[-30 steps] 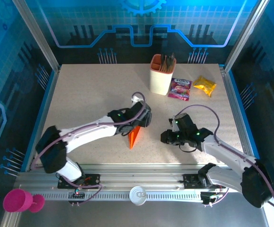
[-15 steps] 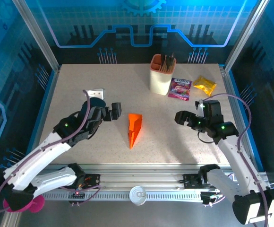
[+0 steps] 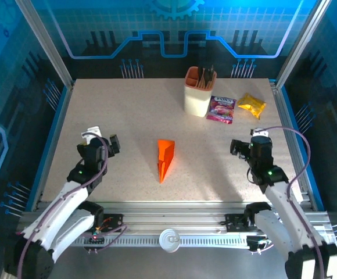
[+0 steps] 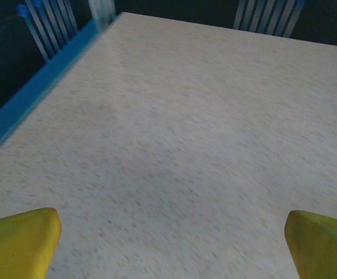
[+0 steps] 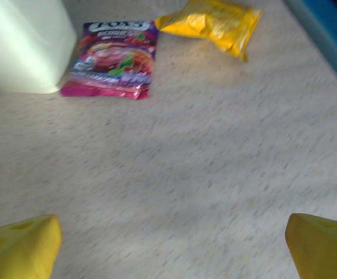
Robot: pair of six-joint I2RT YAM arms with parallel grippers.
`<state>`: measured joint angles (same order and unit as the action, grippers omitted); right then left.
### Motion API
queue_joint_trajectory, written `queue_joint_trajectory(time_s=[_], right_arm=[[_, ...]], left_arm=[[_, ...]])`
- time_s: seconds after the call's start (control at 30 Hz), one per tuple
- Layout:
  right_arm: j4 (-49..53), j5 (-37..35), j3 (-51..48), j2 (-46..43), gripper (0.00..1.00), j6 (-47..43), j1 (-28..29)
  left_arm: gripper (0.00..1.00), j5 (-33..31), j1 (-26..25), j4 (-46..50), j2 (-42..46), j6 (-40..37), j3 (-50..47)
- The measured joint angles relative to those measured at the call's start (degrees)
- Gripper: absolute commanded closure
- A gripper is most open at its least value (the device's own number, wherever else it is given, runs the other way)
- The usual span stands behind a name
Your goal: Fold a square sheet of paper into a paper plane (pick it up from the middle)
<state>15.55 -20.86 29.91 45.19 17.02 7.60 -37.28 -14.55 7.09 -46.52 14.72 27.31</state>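
The orange paper plane [image 3: 165, 158] lies alone on the table [image 3: 133, 116] near the middle, a narrow folded dart with its point towards the near edge. My left gripper [image 3: 100, 141] hangs well to its left, open, with only bare tabletop between its yellow fingertips [image 4: 18, 241]. My right gripper [image 3: 247, 143] is well to the plane's right, also open and empty, its yellow fingertips [image 5: 20, 247] wide apart over the table. Neither gripper touches the plane.
At the back right stand a peach holder cup [image 3: 199, 91] with dark sticks, a purple sweet packet [image 3: 221, 108] and a yellow snack packet [image 3: 251, 105]. The packets also lie ahead of my right gripper: purple [image 5: 111, 57], yellow [image 5: 215, 22]. A blue rail [image 4: 35, 99] borders the left edge.
Both arms have pulled back from the plane, the left towards the left side and the right towards the right. The plane stays flat where it was released.
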Motion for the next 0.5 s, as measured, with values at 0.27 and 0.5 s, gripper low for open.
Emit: queue_joint_trajectory(time_s=[0.27,0.5], right_arm=[[-25.05,1.09,-1.01,24.13,0.01,-10.10,-2.43],[-44.11,13.18,-4.28,35.87,0.01,-12.24,-5.95]], left_arm=[[0.00,3.80,7.69,-28.41,-24.59,-5.70,-4.72],[0.00,14.58,9.29,-53.92,-40.68,-12.94,-6.82]])
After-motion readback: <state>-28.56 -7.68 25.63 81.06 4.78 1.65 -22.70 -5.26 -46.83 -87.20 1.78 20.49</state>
